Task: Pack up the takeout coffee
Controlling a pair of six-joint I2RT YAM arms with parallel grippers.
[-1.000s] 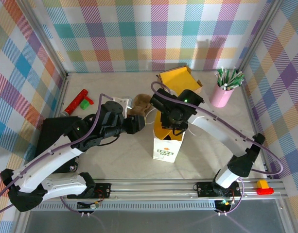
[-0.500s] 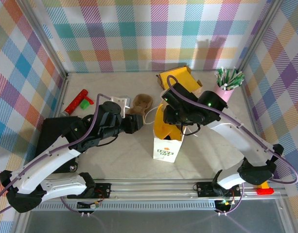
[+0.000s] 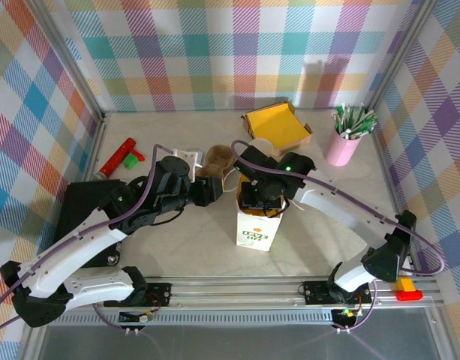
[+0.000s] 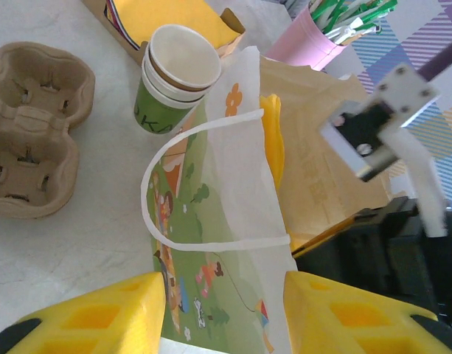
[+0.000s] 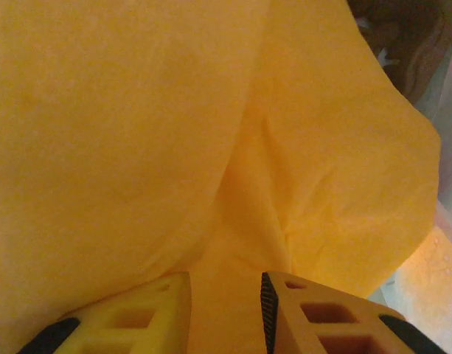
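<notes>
The lidded takeout coffee cup is hidden from me. A white paper bag [image 3: 258,225] with cartoon print [image 4: 226,243] stands mid-table, a yellow napkin [image 3: 252,201] bulging from its mouth. My right gripper [image 3: 263,199] reaches down into the bag. In the right wrist view its fingers [image 5: 226,284] stand part open, in front of the yellow napkin [image 5: 174,125]. My left gripper [image 3: 214,189] sits at the bag's left side, open [image 4: 224,284], its yellow fingers [image 4: 100,313] straddling the bag's printed wall and handle without closing.
A stack of lidless green-and-cream cups [image 4: 178,74] stands behind the bag, beside a brown cup carrier [image 4: 30,140]. A box of yellow napkins [image 3: 278,124] and a pink cup of sticks [image 3: 342,144] lie at the back right. Red tool [image 3: 121,156] and black box [image 3: 83,204] sit left.
The right arm swung out to the right, then came back and lowered its gripper into the bag's mouth. The left arm and the bag have stayed put.
</notes>
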